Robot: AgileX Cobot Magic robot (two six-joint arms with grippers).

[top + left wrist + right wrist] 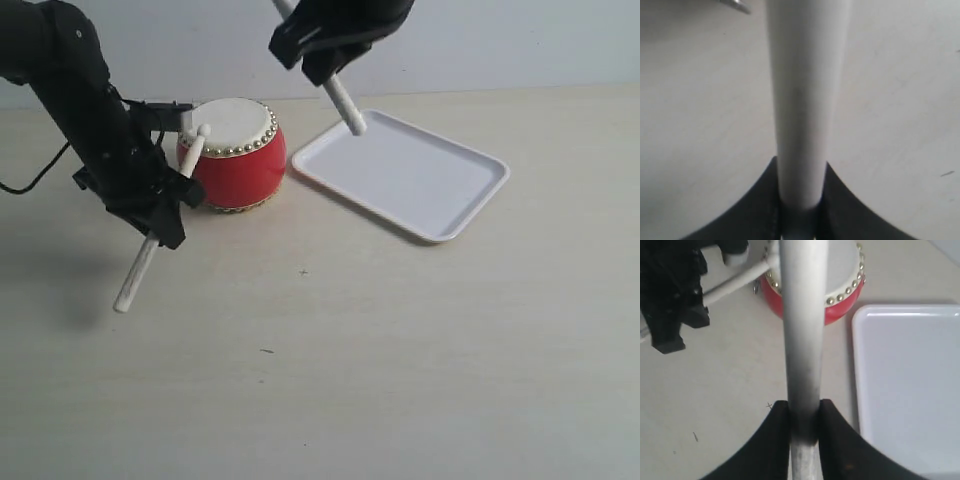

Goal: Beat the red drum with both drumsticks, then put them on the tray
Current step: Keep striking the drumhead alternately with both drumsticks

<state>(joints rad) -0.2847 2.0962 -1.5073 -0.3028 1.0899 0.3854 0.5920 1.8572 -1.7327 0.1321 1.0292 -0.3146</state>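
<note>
The red drum (232, 158) (842, 310) stands on the table, at the back left of the middle. My left gripper (165, 205) (801, 165) is shut on one drumstick (138, 272) (807, 95). That stick slants up, and its rounded tip sits at the drum's left rim. Higher up, my right gripper (325, 58) (804, 405) is shut on the other drumstick (345, 105) (801, 325), whose butt end shows in front of the far left corner of the white tray (420, 180) (910, 390). The tray lies to the right of the drum with nothing in it.
The pale table (360, 340) carries only the drum and tray. In the right wrist view the black left arm (670, 295) shows beside the drum. A white wall runs behind the table.
</note>
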